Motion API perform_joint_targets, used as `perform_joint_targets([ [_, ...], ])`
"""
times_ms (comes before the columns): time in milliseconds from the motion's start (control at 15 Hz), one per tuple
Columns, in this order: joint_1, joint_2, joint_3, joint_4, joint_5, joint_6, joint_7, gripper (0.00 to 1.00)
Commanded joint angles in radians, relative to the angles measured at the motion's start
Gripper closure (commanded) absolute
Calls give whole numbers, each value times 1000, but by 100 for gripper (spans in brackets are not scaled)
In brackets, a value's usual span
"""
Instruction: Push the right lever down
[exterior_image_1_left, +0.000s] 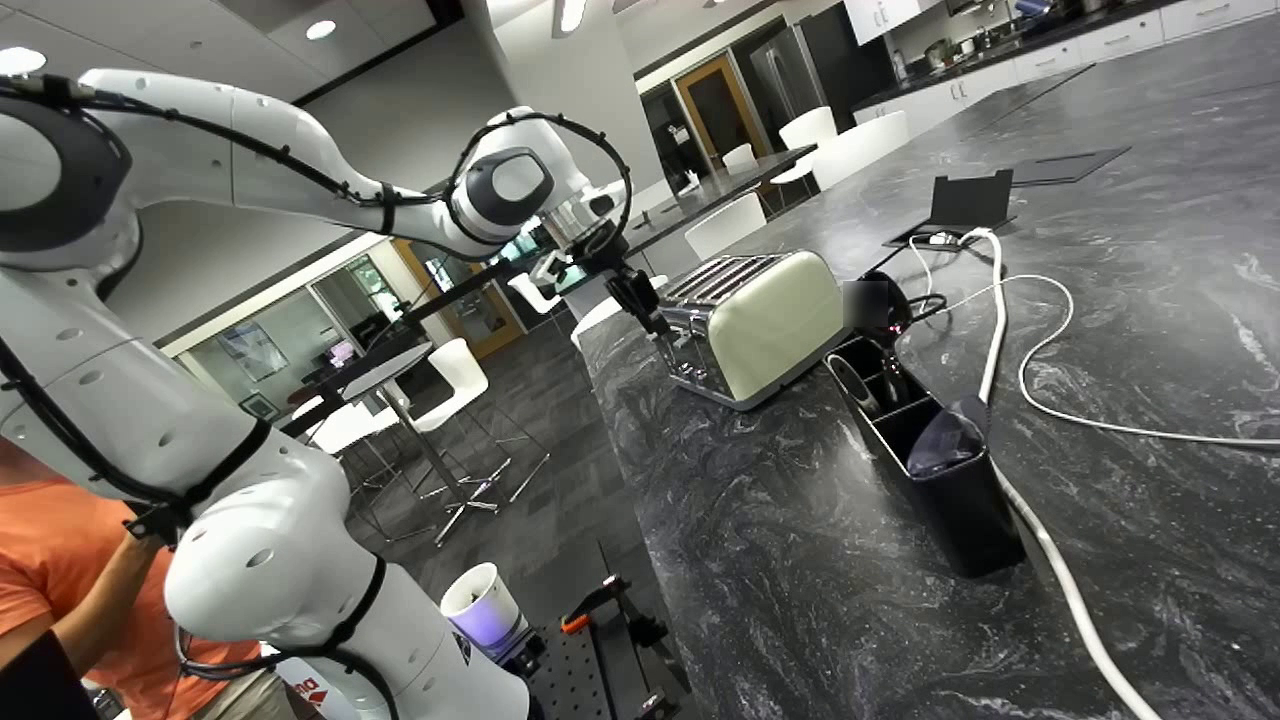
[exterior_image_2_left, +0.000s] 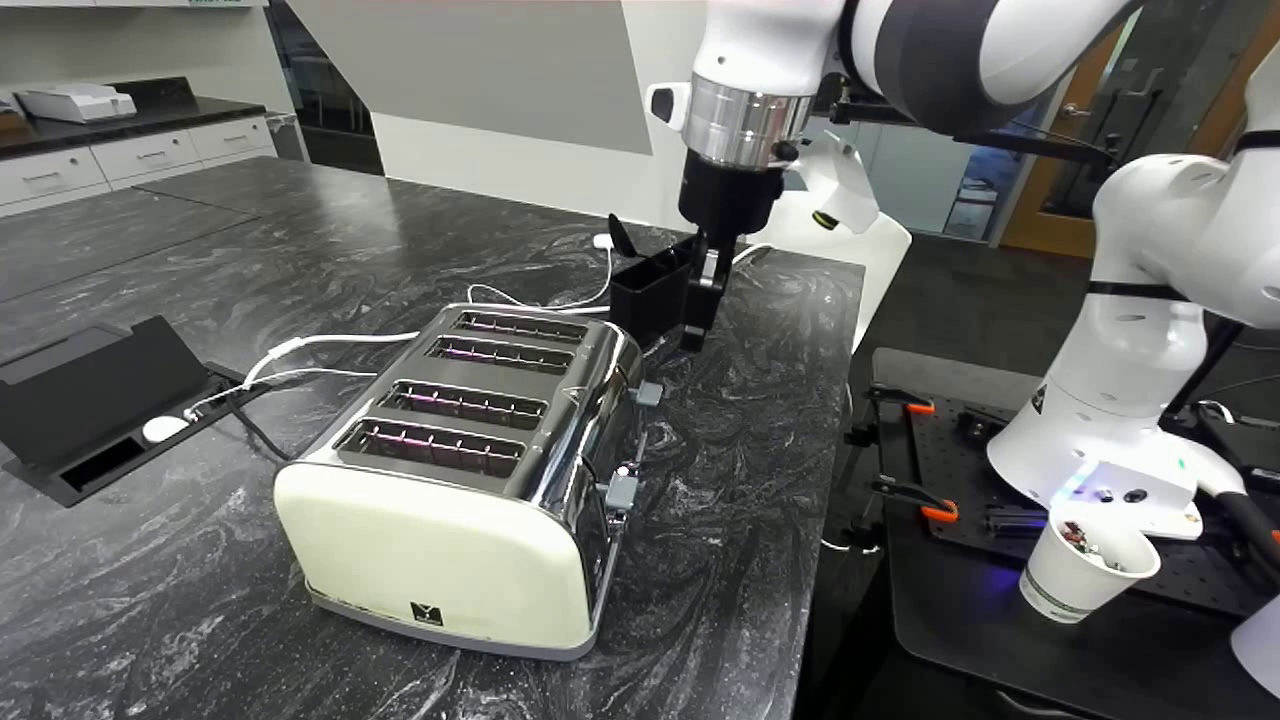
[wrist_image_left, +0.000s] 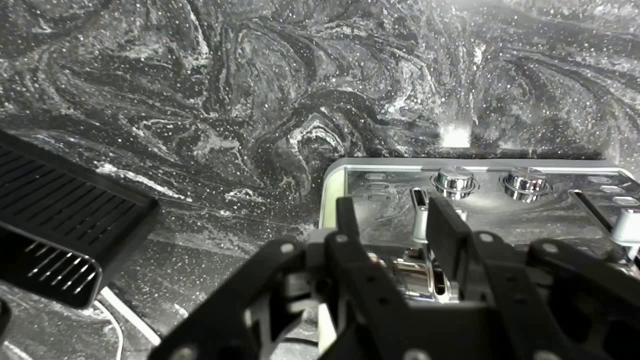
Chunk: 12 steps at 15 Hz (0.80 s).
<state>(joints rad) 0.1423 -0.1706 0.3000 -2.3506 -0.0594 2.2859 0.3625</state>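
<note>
Dark marbled counter (exterior_image_2_left: 735, 520) runs below you, and your gripper (wrist_image_left: 392, 210) hangs over it pointing pretty much straight down. You've got the fingers spread apart with nothing pinched between them. What your next move hinges on: in an exterior view your fingertips (exterior_image_2_left: 693, 338) sit clear of the right lever (exterior_image_2_left: 650, 394) ("right" as you face the levers, I reckon). It's below them and, I'd guess, tucked in a touch toward the toaster (exterior_image_2_left: 430, 560). In the wrist view it shows between your fingers, closer to one of them. Looks like it's up, so I'd shift in over it and press straight down. Just watch it doesn't slip between the fingers with that spread. Left lever (exterior_image_2_left: 620, 492) is well off along the same face; black caddy (wrist_image_left: 75, 195) is off on your opposite side.
</note>
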Motion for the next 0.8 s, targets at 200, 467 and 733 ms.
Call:
perform_joint_targets([
  [200,28,97,-6,48,-28,95,92,100],
  [467,46,110,-6,38,-42,142,135,100],
  [733,55,125,-9,36,-52,151,164,100],
])
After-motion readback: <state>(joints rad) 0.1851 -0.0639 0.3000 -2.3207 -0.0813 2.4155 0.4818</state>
